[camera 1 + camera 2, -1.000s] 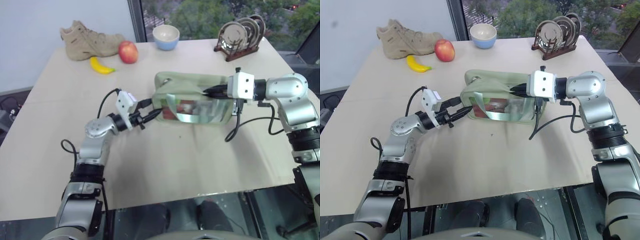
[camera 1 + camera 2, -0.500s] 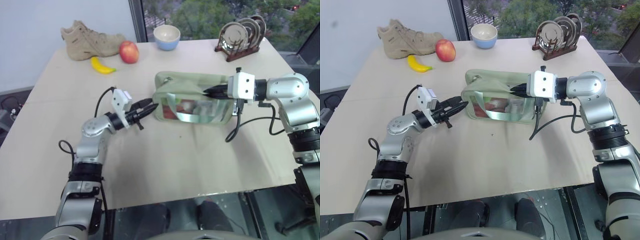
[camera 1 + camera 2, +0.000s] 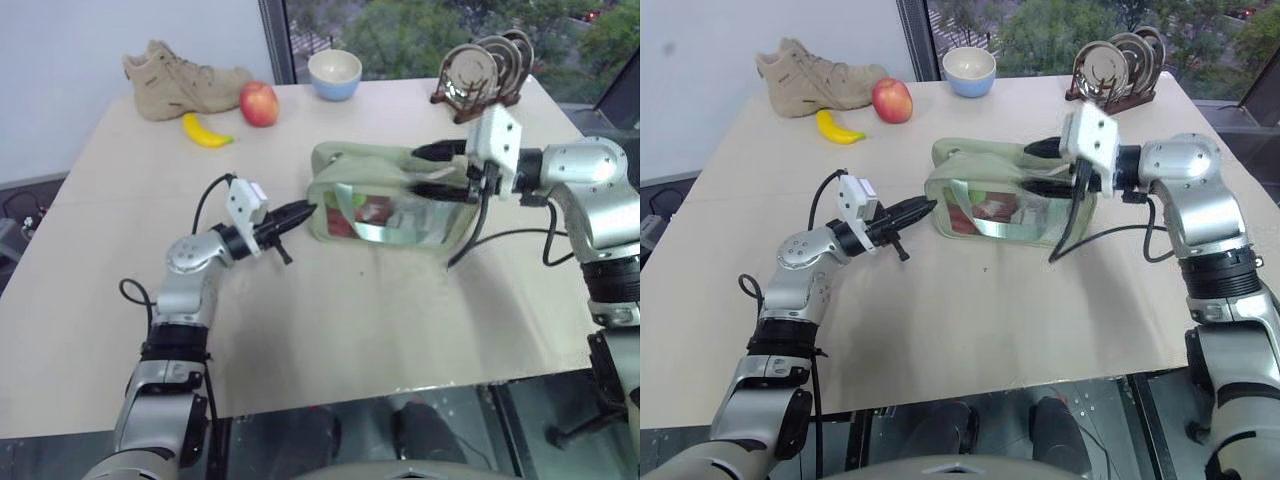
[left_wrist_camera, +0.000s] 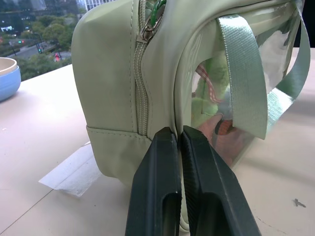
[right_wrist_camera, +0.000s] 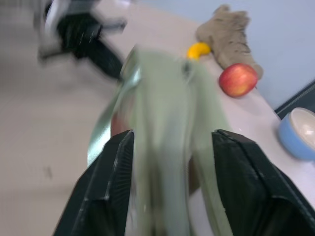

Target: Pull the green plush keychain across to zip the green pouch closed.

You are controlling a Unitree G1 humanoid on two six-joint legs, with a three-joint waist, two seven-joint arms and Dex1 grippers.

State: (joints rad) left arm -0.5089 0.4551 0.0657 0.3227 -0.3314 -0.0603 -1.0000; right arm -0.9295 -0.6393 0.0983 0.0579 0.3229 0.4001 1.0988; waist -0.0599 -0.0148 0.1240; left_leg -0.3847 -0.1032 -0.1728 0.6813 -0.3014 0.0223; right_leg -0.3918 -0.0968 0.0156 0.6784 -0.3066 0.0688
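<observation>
Pale-green pouch [image 3: 385, 205] sits mid-bench [image 3: 330, 330], clear window toward the robot, strap looped over its front. Zipper pull sits at pouch's left end, w/ a bit of bright green keychain [image 4: 158, 7] just beside it. Left gripper [image 3: 300, 212]: fingers closed on the edge of pouch's left end. Right gripper [image 3: 440, 170]: fingers spread, straddling pouch's right end. Shoe, apple, banana, bowl, plate rack at bench's far edge.

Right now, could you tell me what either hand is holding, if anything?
The left hand is holding the green pouch by its left edge, and the right hand is open around it.
</observation>
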